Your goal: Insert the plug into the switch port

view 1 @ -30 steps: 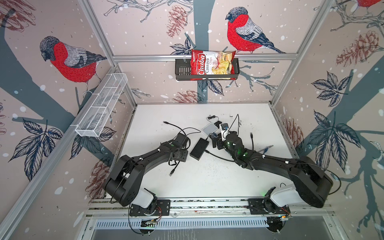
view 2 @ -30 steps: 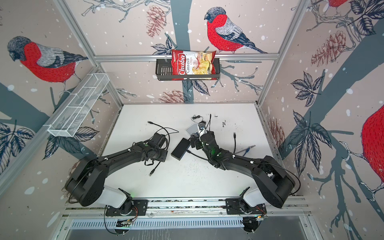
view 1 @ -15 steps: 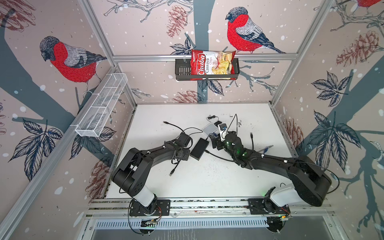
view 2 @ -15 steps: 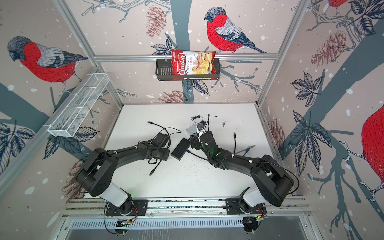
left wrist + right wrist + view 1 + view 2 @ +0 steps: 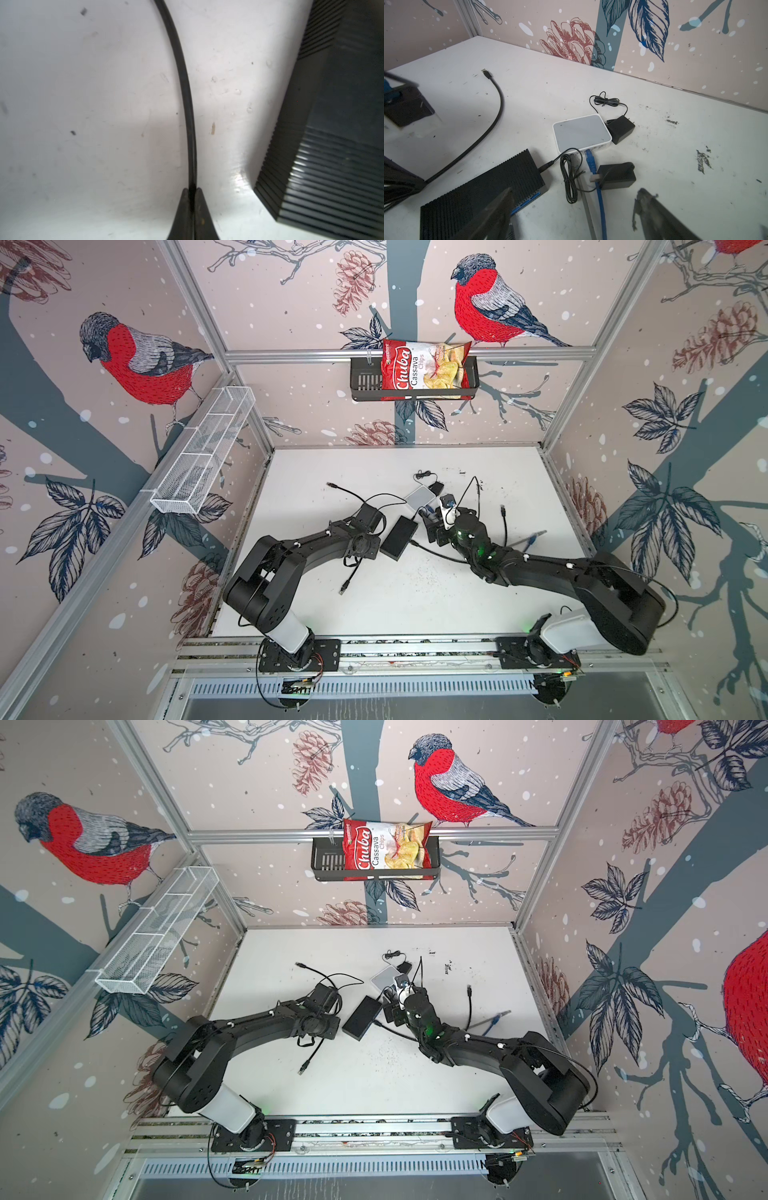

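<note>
The black switch (image 5: pixel 399 537) (image 5: pixel 360 1018) lies mid-table, and its ribbed casing (image 5: pixel 332 124) fills one side of the left wrist view. My left gripper (image 5: pixel 192 189) is shut on a black cable (image 5: pixel 182 83), right beside the switch. That cable runs on to a free plug (image 5: pixel 485 72) (image 5: pixel 331 485) lying on the table. In both top views the left gripper (image 5: pixel 372 543) is mostly hidden under its wrist. My right gripper (image 5: pixel 571 218) (image 5: pixel 432 529) hangs open above the switch's (image 5: pixel 483 193) ported side, holding nothing.
A white switch (image 5: pixel 581 135) sits behind the black one with a blue cable (image 5: pixel 590 160) plugged in and a grey cable (image 5: pixel 586 205) beside it. Two black power adapters (image 5: pixel 618 176) (image 5: pixel 620 128) lie nearby. Another cable end (image 5: pixel 343 591) lies by the left arm. Loose cables (image 5: pixel 534 538) trail on the right.
My left gripper has shut on the black cable and its arm has shifted slightly toward the black switch. The right gripper has barely moved and stays open.
</note>
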Controlling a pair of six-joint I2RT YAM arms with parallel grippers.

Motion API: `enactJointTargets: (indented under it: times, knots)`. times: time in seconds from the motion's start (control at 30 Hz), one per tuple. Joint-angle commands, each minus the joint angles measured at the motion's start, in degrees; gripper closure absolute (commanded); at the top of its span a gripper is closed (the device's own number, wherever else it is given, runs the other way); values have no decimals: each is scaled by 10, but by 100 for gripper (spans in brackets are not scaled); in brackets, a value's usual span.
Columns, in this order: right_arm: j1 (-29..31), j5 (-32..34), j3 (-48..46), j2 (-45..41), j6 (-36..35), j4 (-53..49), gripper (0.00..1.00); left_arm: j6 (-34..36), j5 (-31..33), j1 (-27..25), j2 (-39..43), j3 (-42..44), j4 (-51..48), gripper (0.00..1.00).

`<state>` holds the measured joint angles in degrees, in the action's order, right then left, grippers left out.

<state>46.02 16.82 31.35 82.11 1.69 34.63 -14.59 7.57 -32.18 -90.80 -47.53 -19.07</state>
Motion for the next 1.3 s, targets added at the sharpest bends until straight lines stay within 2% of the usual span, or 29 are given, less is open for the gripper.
enactJointTargets:
  times: [0.0,0.13,0.33,0.43,0.57,0.7,0.9,1.27]
  knots:
    - [0,-36,-24,-12,-43,93,8,14,21,0,23,-6,-9,100]
    - [-1,-50,-40,-8,-67,132,6,32,9,0,55,-8,3,100]
    - [0,-96,-28,17,-90,142,3,65,-67,-4,91,-7,35,100]
    - [-1,-113,-6,29,-69,124,3,76,-97,-13,106,-6,55,100]
    - [-6,-137,38,40,-8,69,4,89,-122,-35,121,-5,88,100]
    - [-16,-183,71,48,57,27,16,99,-137,-54,120,-4,123,100]
    - [-34,-221,100,50,126,-24,26,98,-156,-67,111,-5,166,100]
    - [-41,-258,136,66,157,-79,40,98,-184,-78,92,-12,220,100]
